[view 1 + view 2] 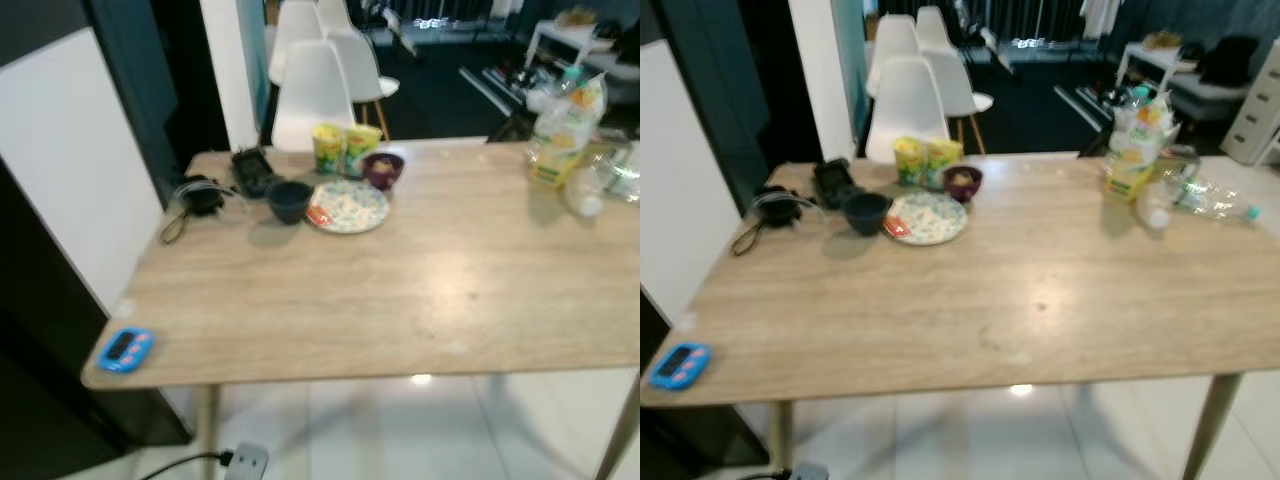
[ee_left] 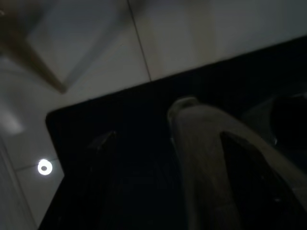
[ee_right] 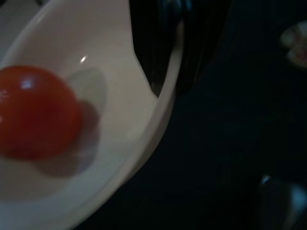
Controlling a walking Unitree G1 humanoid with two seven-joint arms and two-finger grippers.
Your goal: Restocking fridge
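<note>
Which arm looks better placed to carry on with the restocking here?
Probably the right. Its wrist view shows the right gripper clamped over the rim of a white bowl holding a red tomato. The left wrist view is dark, with nothing visibly held.

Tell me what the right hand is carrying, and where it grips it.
The right hand is shut on the rim of a white bowl with a red tomato inside it.

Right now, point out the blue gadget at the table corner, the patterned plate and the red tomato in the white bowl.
blue gadget (image 1: pixel 125 349), left eye view, middle of its face.
patterned plate (image 1: pixel 352 204), left eye view, bare centre.
red tomato (image 3: pixel 36 112), right wrist view, middle of its skin.
</note>
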